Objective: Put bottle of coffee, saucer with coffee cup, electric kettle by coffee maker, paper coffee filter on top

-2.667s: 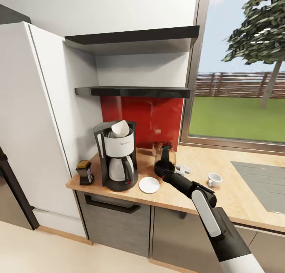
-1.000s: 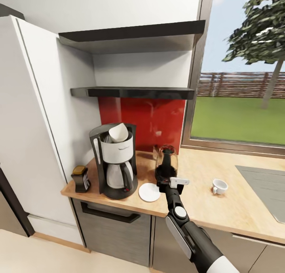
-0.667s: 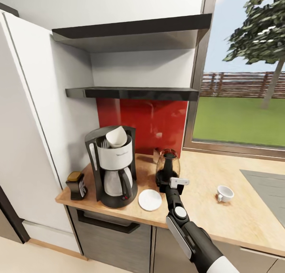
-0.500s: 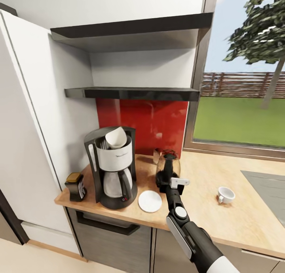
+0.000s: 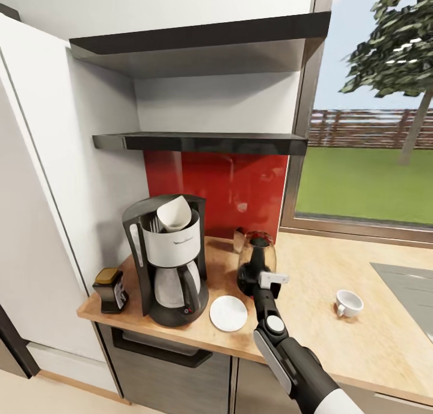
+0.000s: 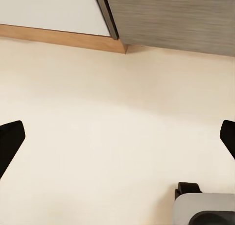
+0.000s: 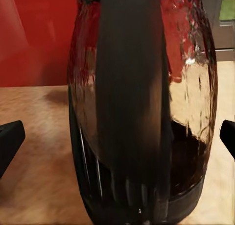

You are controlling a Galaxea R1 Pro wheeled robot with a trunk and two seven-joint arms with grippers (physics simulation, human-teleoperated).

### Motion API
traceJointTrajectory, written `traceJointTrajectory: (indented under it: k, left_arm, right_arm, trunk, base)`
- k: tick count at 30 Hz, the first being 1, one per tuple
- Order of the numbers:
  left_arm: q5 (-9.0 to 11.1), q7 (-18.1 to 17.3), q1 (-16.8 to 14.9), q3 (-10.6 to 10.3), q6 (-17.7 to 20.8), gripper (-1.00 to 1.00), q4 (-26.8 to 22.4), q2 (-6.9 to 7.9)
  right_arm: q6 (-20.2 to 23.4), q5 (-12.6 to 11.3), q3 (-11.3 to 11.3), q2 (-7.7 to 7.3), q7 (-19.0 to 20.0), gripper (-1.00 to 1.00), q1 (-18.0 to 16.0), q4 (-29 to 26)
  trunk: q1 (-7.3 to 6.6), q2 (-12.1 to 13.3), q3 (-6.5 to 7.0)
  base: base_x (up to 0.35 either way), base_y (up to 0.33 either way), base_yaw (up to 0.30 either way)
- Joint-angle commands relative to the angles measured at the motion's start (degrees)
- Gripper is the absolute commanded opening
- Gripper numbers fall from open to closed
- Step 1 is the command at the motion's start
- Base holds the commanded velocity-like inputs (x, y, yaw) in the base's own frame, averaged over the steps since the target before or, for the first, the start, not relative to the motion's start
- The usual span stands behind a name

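Two black fingertips [image 7: 11, 137] of the right gripper [image 7: 117, 141] stand at the far edges of the right wrist view, so its jaws are spread wide, with the clear glass electric kettle with a black handle and black base [image 7: 142, 107] between them, close up, and neither tip seen touching it. That view gives the kettle's dark handle strip, the red wall panel behind it and the wooden tabletop [image 7: 34, 161] under it; the head view adds the surroundings: the right gripper [image 5: 260, 277] reaches to the kettle [image 5: 255, 264], which stands upright on the tabletop [image 5: 313, 318] near the black-and-white drip coffee maker with a glass carafe [image 5: 168, 261]. A white paper coffee filter cone [image 5: 174, 213] sits tilted in the top of the coffee maker. Just beside the machine's base lies the round white saucer [image 5: 228, 313], bare, and the small white coffee cup [image 5: 347, 303] stands well apart from it, toward the window. On the other side of the machine is the dark bottle of coffee with a brown lid [image 5: 110, 290]. The left gripper [image 6: 117, 137] has its jaws wide too, holding nothing, over pale floor [image 6: 98, 112].
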Motion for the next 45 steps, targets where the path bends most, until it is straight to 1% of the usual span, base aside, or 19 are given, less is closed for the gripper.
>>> traceJointTrajectory:
  k: [1,25,26,30,45]
  left_arm:
    - [0.03,0.06,-0.02,0.0,-0.19,1.0,0.05,0.04]
    - [0.04,0.11,-0.02,0.02,-0.19,1.0,0.14,0.0]
    - [0.07,0.1,-0.02,0.02,-0.19,1.0,0.14,0.01]
    - [0.12,0.12,-0.02,0.03,-0.19,1.0,0.14,0.01]
    - [0.12,0.11,-0.02,0.03,-0.19,1.0,0.91,0.07]
  right_arm:
    - [-0.66,-0.56,0.16,-0.03,-0.28,1.0,-0.04,0.34]
    - [-0.96,-0.59,0.05,-0.21,-0.77,1.0,-0.04,0.67]
    - [-1.01,-0.61,0.09,-0.21,-2.32,-1.0,-0.04,0.67]
    - [-2.87,-0.62,0.12,-0.21,-5.61,-1.0,-0.04,0.66]
    - [-3.43,-0.62,0.12,-0.21,-6.09,-1.0,-0.04,0.61]
  trunk:
    - [0.02,-0.04,-0.02]
    - [0.02,-0.04,-0.02]
    - [0.02,-0.04,-0.02]
    - [0.02,-0.04,-0.02]
    - [0.02,-0.04,-0.02]
  base:
    - [0.0,0.0,0.0]
    - [0.046,0.0,0.0]
    - [0.004,0.0,0.0]
    - [0.001,0.0,0.0]
    - [0.0,0.0,0.0]
